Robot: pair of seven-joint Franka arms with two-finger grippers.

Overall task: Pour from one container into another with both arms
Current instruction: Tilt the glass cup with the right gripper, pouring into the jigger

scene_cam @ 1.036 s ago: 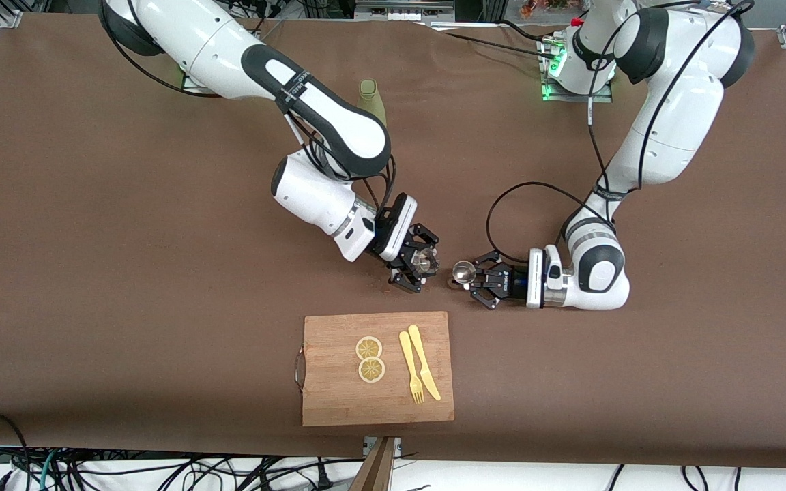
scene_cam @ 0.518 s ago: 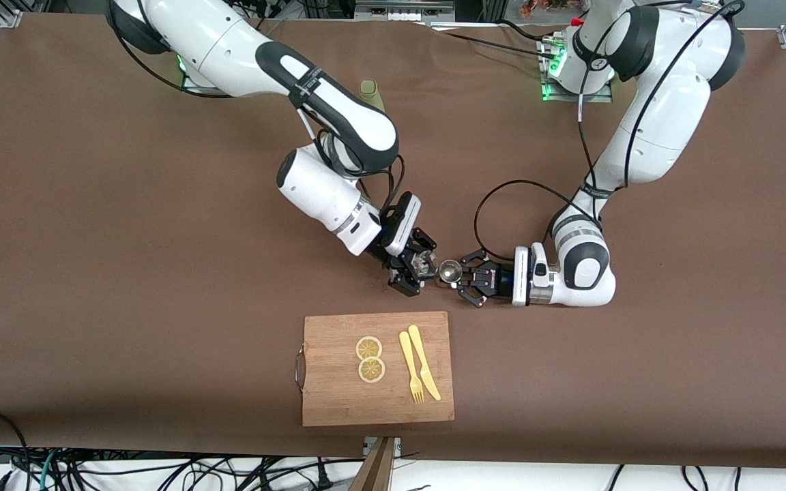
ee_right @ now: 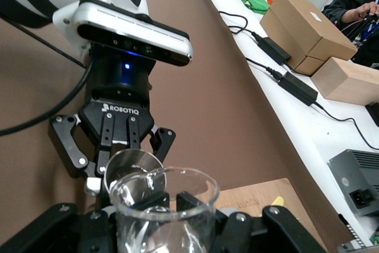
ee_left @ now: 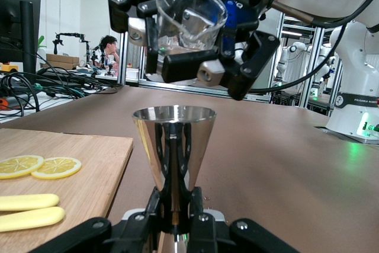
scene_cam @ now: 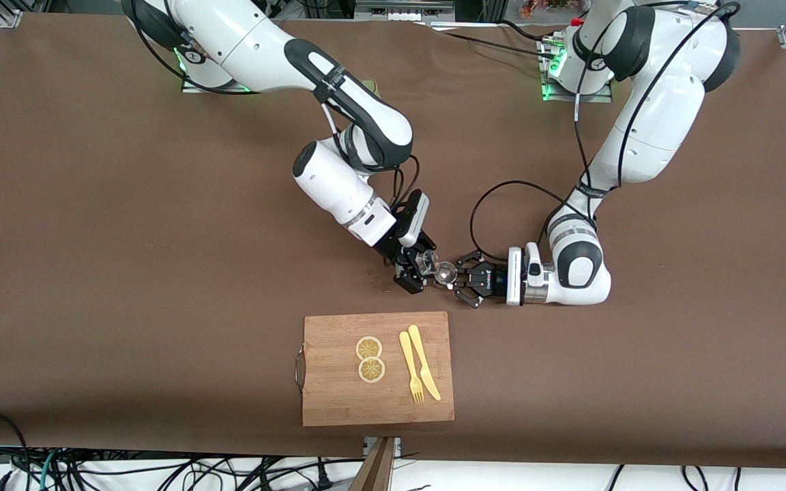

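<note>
Bamboo comes first: the board is lying nearest the front camera, carrying two lemon slices and a yellow fork and knife. Just past it, over the brown table, we are seeing the two arms meeting. The left gripper is clamping the steel jigger by its narrow waist and holding it upright. The right gripper is closed around a clear glass beaker, which it is tipping with the lip directly above the jigger's mouth, apart from it. We are judging the pour to be starting or about to start; we cannot tell how much the beaker holds. The jigger's mouth is small, so a fast tilt or a slight sideways drift of the lip could send the contents down onto the table or the left fingers. Farther back, a green bottle is standing half hidden by the right arm.
</note>
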